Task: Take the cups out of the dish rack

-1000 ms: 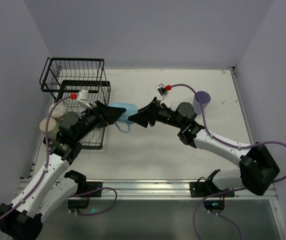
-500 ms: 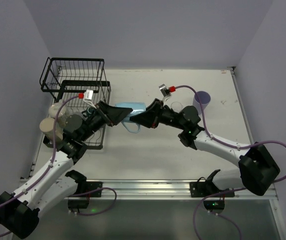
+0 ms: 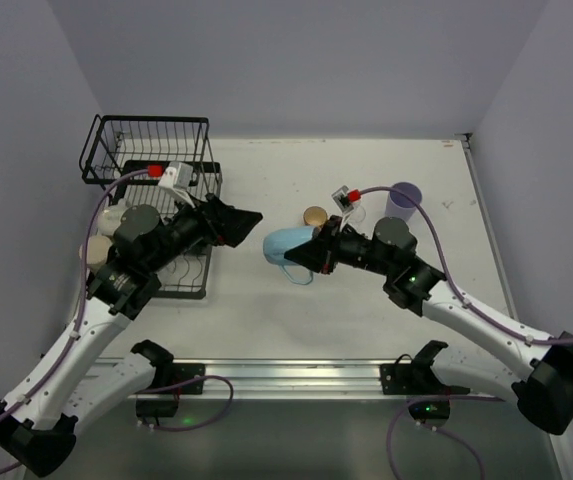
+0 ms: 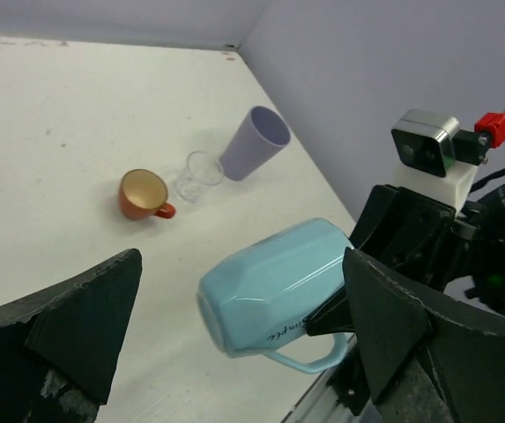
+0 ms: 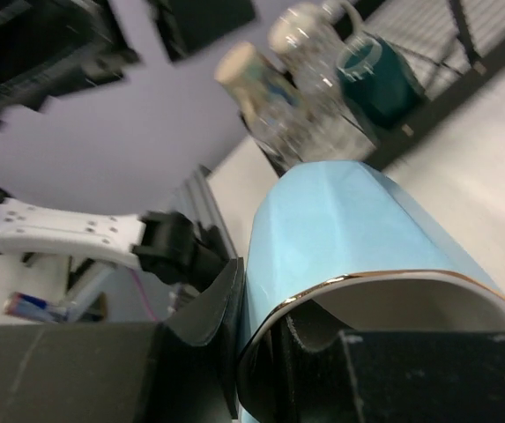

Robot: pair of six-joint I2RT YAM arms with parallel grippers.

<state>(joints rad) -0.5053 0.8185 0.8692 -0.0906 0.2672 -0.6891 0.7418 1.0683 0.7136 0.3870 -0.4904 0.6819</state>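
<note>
Dish rack (image 3: 148,150) stood at the far left of the table (image 3: 266,330), tall wire basket at the back, low tray nearer the arms. Right wrist view showed a teal mug (image 5: 380,84), a clear glass (image 5: 309,119) and a cream mug (image 5: 241,72) standing in the rack, all blurred, so their exact slots could not be read. From above, only two pale mug tops showed at the tray's left edge; the left arm (image 3: 131,240) covered most of the tray. Light blue mug (image 3: 288,245) was out of the rack, on its side over open table between the rack and the unloaded cups. Right gripper (image 3: 316,250) was clamped on its rim, one finger inside the mouth and one outside the wall, handle hanging underneath. The mug was held clear of the table. Left gripper (image 3: 238,222) hung just left of the mug and apart from it, spread wide with nothing between its fingers (image 4: 85,322). Farther right stood a small orange cup (image 4: 144,194), mouth up, a second clear glass (image 4: 197,174) just beside it, and a lavender tumbler (image 4: 254,143) close behind. From above, the right wrist camera (image 3: 346,196) partly hid that glass.
</note>
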